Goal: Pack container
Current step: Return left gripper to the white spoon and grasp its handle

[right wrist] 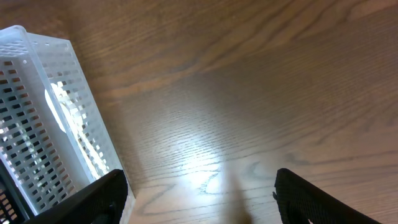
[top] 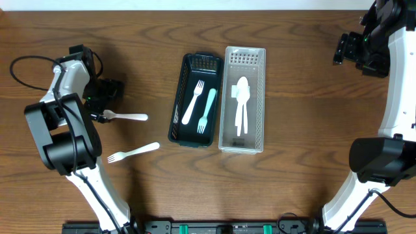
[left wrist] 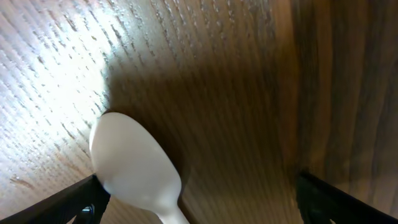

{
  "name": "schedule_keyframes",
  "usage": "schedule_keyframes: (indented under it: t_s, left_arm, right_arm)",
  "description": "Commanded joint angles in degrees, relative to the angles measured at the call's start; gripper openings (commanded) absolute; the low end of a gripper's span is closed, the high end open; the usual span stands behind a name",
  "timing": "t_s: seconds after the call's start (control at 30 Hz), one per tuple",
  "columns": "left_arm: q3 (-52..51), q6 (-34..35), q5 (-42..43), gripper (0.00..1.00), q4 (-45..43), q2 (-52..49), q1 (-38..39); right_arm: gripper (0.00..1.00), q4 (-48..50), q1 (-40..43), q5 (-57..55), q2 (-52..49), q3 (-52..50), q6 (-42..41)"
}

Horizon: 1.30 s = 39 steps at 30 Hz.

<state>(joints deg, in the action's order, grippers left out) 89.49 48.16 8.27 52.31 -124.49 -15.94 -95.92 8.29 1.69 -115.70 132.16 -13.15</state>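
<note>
Left claw point(left wrist: 198, 202) released, jaws wide, straddling white spoon point(left wrist: 134, 165) lying on worktop point(left wrist: 236, 74). Right claw point(right wrist: 199, 199) released, holding nothing, well apart from clear basket point(right wrist: 43, 118). Dark basket point(top: 175, 123) holds two forks point(top: 193, 104).

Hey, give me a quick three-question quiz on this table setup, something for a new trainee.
1. True or false: the dark basket holds two forks.
2. What lies on the table below the open left gripper? A: white spoon. B: knife. C: teal fork.
3. Fill in: the clear basket holds only ___.
Key: 1 true; 2 A; 3 spoons.
</note>
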Motion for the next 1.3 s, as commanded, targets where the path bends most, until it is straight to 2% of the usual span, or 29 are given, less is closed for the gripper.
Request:
schedule_keyframes:
  t_s: [0.0, 0.1, 0.23, 0.4, 0.5, 0.57, 0.9, 1.27]
  left_arm:
    - [-4.4, -0.6, -0.7, 0.98, -0.1, -2.7, 0.0]
    - [-4.5, -0.6, -0.7, 0.99, -0.2, -2.7, 0.0]
    - [-4.5, -0.5, -0.7, 0.83, -0.1, -2.7, 0.0]
    - [-4.5, -0.5, -0.7, 0.72, -0.2, -2.7, 0.0]
    - [-4.5, -0.5, -0.8, 0.61, -0.5, -2.7, 0.0]
    - [-4.5, -0.6, -1.0, 0.59, -1.1, -2.7, 0.0]
    - [-4.5, -0.5, -1.9, 0.60, -4.9, -2.7, -0.6]
    - [-4.5, 0.3, -2.3, 0.59, -5.1, -2.7, -3.4]
  right_arm:
    - [0.79, 0.1, 0.0, -0.2, 0.2, -0.3, 0.3]
    - [0.78, 0.3, 0.0, -0.2, 0.2, -0.3, 0.3]
    - [0.78, 0.3, 0.0, -0.2, 0.2, -0.3, 0.3]
    - [0.78, 0.2, 0.0, -0.2, 0.2, -0.3, 0.3]
    - [0.78, 0.1, 0.0, -0.2, 0.2, -0.3, 0.4]
    - [0.78, 0.1, 0.0, -0.2, 0.2, -0.3, 0.4]
    - [0.78, -1.1, 0.0, -0.4, 0.2, -0.3, 0.4]
    - [0.78, -1.2, 0.0, -0.4, 0.2, -0.3, 0.3]
